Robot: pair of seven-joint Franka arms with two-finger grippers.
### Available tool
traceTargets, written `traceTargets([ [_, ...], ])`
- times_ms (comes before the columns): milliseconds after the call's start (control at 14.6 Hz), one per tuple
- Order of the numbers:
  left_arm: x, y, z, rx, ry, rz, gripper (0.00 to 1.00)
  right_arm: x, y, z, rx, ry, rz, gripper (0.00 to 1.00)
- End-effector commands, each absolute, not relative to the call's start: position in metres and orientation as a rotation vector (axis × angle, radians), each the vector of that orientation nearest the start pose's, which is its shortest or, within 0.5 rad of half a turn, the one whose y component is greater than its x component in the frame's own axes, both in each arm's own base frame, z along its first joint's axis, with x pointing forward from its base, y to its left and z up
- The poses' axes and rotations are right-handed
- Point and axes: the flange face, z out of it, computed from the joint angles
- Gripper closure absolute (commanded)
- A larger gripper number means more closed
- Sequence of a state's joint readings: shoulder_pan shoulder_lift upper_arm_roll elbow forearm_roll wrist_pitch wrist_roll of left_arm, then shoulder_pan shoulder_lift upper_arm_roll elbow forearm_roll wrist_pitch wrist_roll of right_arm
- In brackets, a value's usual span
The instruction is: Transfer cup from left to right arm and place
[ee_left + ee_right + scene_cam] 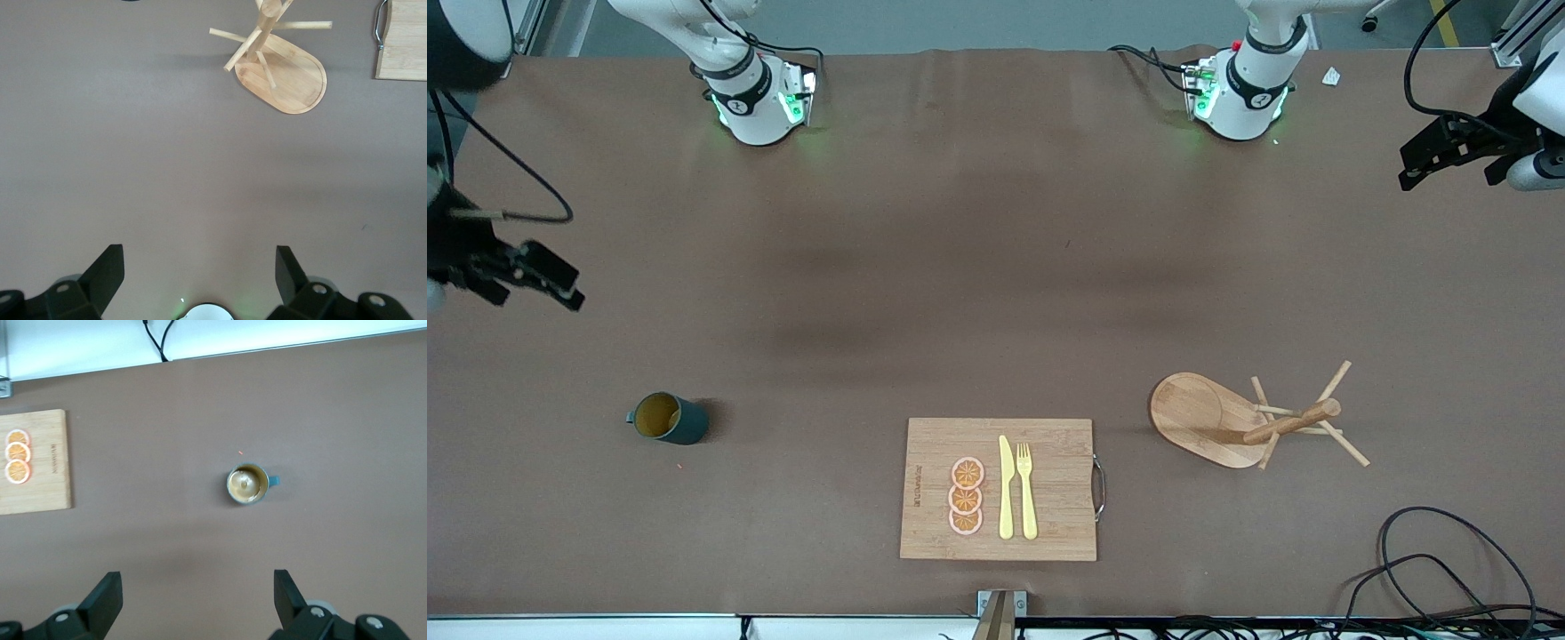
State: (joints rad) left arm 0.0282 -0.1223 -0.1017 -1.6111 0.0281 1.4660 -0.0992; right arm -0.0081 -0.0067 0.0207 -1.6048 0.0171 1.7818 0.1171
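The cup (pixel 667 418) is a small dark teal mug with a tan inside. It stands upright on the brown table toward the right arm's end, and also shows in the right wrist view (pixel 247 485). My right gripper (pixel 560 284) is open and empty, up in the air over the table's edge at that end; its fingertips (pixel 107 590) frame bare table well apart from the cup. My left gripper (pixel 1409 169) is open and empty, raised over the left arm's end of the table, its fingertips (pixel 110 263) over bare table.
A wooden peg rack (pixel 1249 418) lies toward the left arm's end, also in the left wrist view (pixel 280 67). A bamboo cutting board (pixel 1049 524) with orange slices (pixel 966 496), a yellow knife and a fork sits mid-table near the front edge. Cables (pixel 1449 569) lie at one front corner.
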Motion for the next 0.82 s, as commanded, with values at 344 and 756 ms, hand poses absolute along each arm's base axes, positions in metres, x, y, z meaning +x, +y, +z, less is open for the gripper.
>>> traceTargets([
  [344, 0.499, -0.032, 0.668, -3.083, -0.027, -0.015, 0.00, 0.514, 0.004, 0.670, -3.119, 0.213, -0.204, 0.00],
  [756, 0.502, -0.029, 0.680, -3.085, -0.023, -0.040, 0.00, 0.494, 0.000, 0.675, -3.117, 0.216, -0.216, 0.00],
])
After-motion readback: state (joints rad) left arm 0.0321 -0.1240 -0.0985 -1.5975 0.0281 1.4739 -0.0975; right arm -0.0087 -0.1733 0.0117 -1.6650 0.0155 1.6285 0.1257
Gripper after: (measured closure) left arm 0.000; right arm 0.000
